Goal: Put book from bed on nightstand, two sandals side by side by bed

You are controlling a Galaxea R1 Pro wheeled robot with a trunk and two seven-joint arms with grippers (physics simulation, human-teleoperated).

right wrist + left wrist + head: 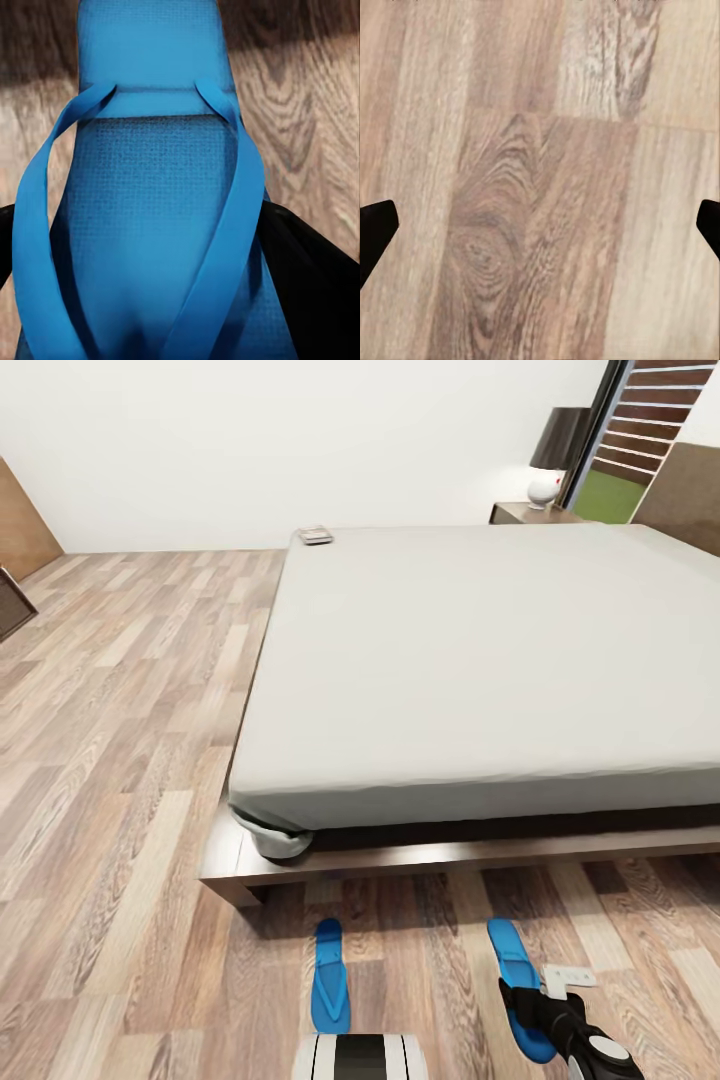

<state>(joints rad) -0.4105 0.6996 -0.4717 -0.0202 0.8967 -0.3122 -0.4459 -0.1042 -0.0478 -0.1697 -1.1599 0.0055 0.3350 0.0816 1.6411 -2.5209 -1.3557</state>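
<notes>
Two sandals lie on the plank floor point(120, 690) at the bottom of the head view, in front of the bed's point(480, 660) near edge, both pointing away from it. The left sandal point(330, 978) sits apart from the right sandal point(520, 980), with bare floor between them. The right gripper point(545, 1010) is at the strapped part of the right sandal, lower right of the frame; in the right wrist view its dark fingers point(307, 277) sit on either side of the blue sole point(150, 225), closed on it. The left gripper point(540, 225) looks straight down at bare planks, its fingertips point(375, 225) spread wide at the frame's edges. The book point(315, 536) lies at the far left corner of the mattress, upper centre. A nightstand point(530, 513) with a lamp point(555, 455) stands at the upper right.
</notes>
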